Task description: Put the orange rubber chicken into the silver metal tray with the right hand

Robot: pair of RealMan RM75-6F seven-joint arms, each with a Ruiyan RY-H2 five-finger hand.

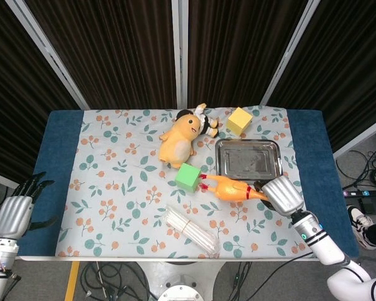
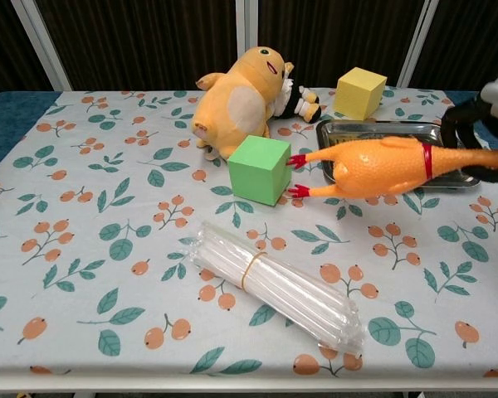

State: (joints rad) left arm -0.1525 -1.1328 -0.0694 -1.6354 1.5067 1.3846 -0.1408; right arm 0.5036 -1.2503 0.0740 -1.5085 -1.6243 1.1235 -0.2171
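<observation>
Head view, right hand: the right hand point(image 1: 282, 194) sits at the head end of the orange rubber chicken point(image 1: 232, 188), its dark fingers point(image 1: 259, 186) wrapped at the neck, so it appears to hold the toy.
Head view, chicken: it stretches away from the fingers toward the robot's left, long axis roughly level across the table point(image 1: 113, 182), red feet ending beside the green cube point(image 1: 188, 176).
Head view, tray: the silver metal tray point(image 1: 248, 157) lies just beyond the fingers, on the far side of the chicken; the body is outside it.
Head view, left hand: the left hand point(image 1: 17, 210) hangs off the table's edge, well apart from the chicken, fingers spread and holding nothing.
Chest view, right hand: only part of the silver hand and the dark fingers point(image 2: 461, 116) show at the frame's edge, curled around the neck past the red collar.
Chest view, chicken: the body point(image 2: 382, 166) seems raised off the cloth, overlapping the tray's near rim point(image 2: 373, 127); whether it touches I cannot tell.
Coming move, judged: the right hand is far nearer; a short carry away from the robot, keeping the long axis along the tray.
</observation>
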